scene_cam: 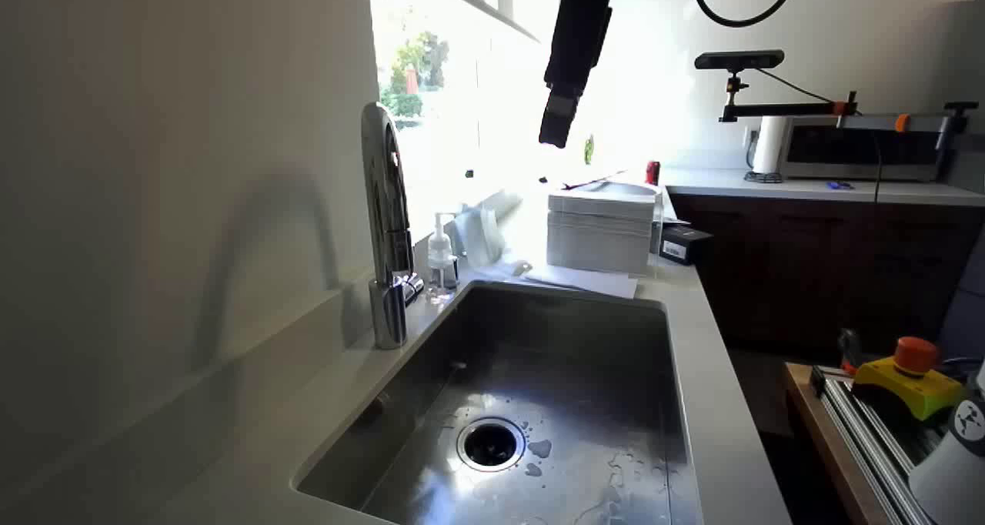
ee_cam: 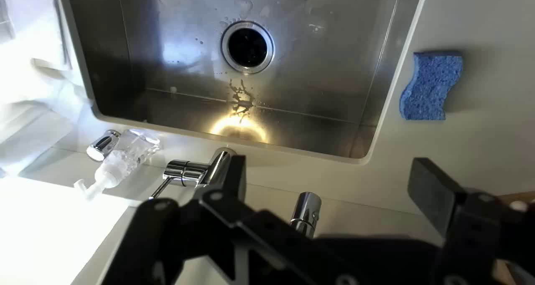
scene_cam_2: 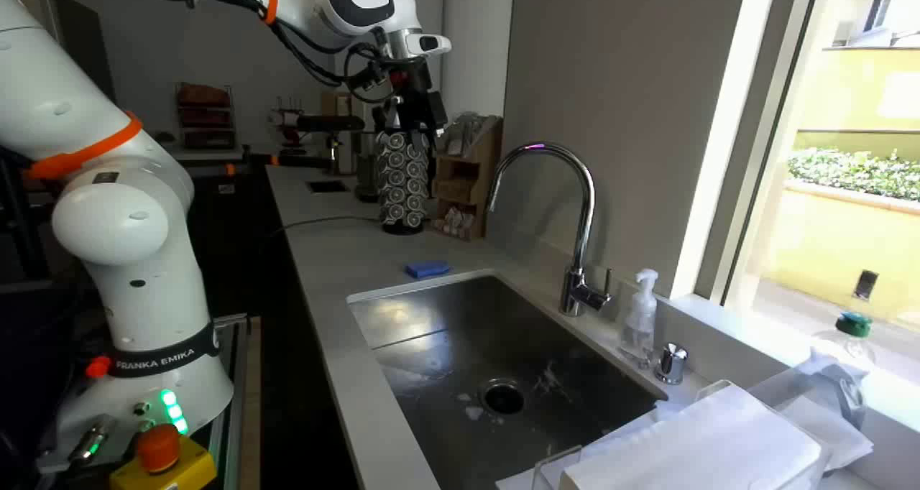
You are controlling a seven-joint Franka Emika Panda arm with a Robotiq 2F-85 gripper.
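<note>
The black two-finger gripper (ee_cam: 332,180) hangs spread and empty, likely pre-grasp; reaching the wavy blue sponge (ee_cam: 432,86) calls for lowering.

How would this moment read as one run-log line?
gripper: open, empty, midair | sponge: on counter, beside sink | soap bottle: upright, near faucet | sink: wet near drain

In an exterior view, the Franka Emika Panda arm (scene_cam_2: 118,224) rises from its base (scene_cam_2: 194,389) at near left, leans left, then slopes rightward and down to the wrist (scene_cam_2: 381,12). The black Robotiq gripper (ee_cam: 328,172) points downward, slightly tilted, its jaws spread wide apart in the wrist view.
</note>
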